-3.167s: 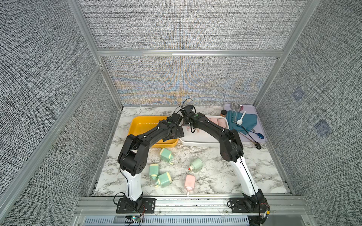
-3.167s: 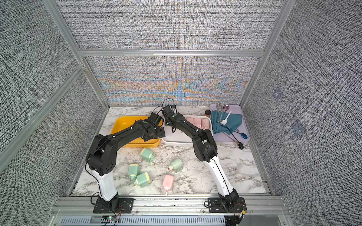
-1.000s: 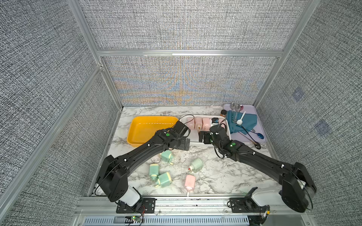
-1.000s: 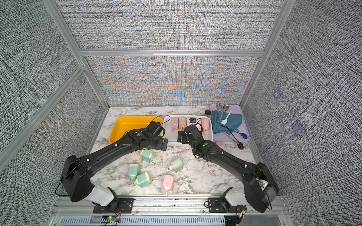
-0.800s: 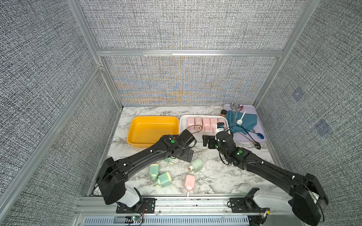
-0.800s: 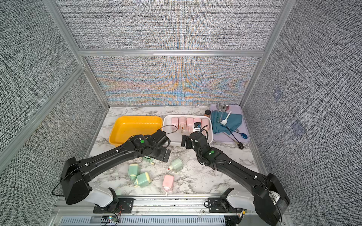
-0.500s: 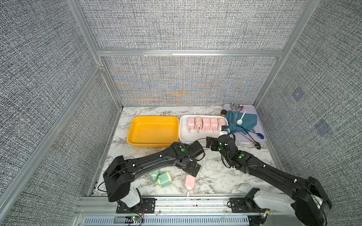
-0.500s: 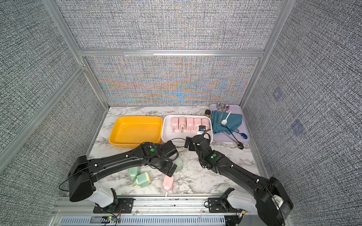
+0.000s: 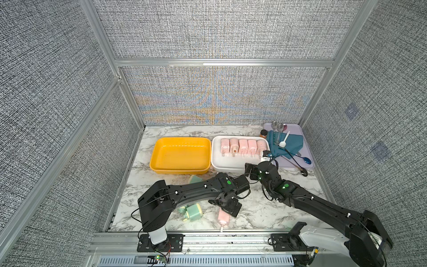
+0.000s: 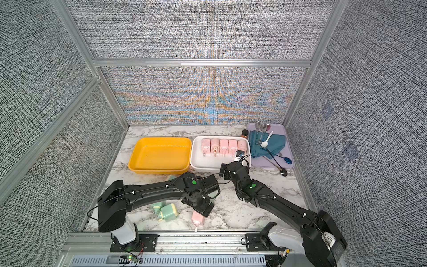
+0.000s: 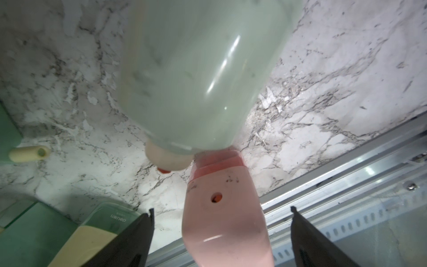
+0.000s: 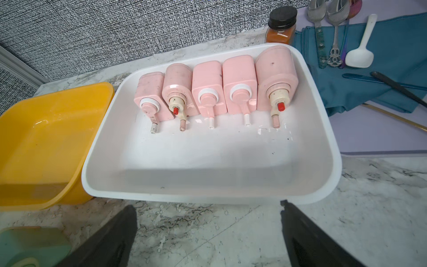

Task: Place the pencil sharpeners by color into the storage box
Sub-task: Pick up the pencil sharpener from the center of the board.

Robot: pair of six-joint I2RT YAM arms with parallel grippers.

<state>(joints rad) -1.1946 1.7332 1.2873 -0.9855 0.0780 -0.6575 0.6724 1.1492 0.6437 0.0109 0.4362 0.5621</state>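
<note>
Filling a grey-walled booth, marble tabletop, left claw released around pink sharpener, right claw released.

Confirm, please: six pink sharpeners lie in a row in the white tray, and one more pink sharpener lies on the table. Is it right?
Not six: the right wrist view shows five pink sharpeners in a row in the white tray. One more pink sharpener lies on the table.

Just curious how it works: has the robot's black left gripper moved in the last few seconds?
Yes. The left gripper has come forward from the yellow plastic tray at the back to the loose pink pencil sharpener near the front rail.
</note>
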